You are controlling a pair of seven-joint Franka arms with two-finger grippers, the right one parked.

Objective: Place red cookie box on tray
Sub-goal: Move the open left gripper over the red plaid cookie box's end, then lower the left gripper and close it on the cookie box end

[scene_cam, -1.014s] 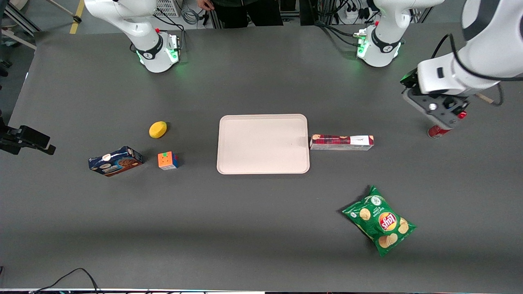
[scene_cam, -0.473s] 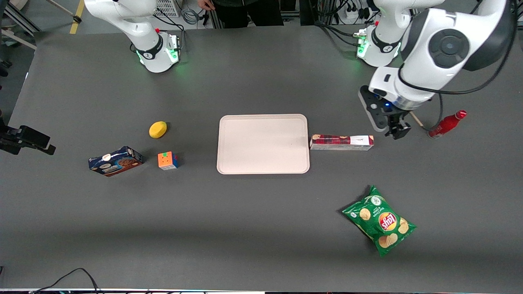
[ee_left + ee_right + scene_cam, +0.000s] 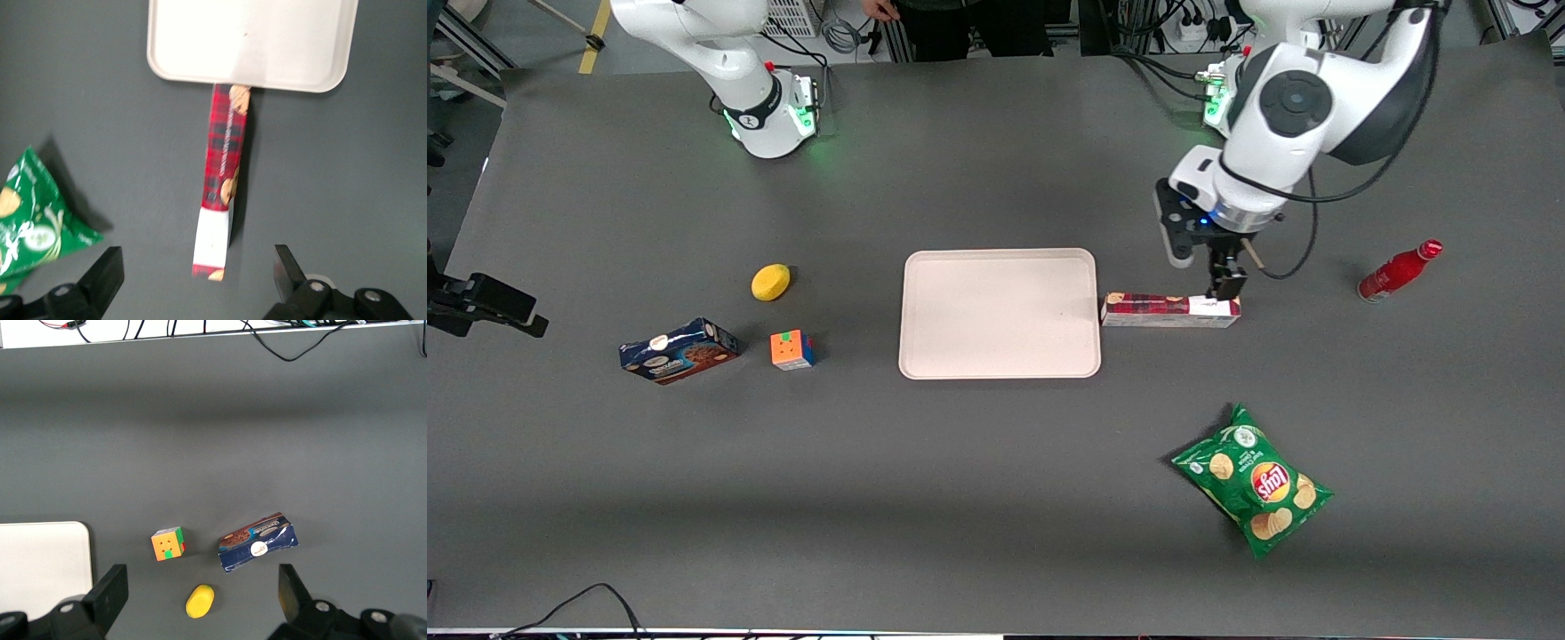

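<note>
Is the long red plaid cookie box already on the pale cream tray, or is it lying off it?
Off it. The long red plaid cardboard cookie box lies flat on the table, one end at the pale cream tray's rim. The open tool hovers above its white end.

The red cookie box is a long, narrow carton in dark red plaid with small cookie pictures and one white end. It lies flat on the desk, its plaid end touching or just beside the rim of the tray and its white end pointing toward the working arm's end of the desk. The tray is a large, flat, pale pinkish-cream rectangle with rounded corners and a low raised rim, lying level near the middle of the desk. The gripper hangs over the box's white end, fingers spread wide.
</note>
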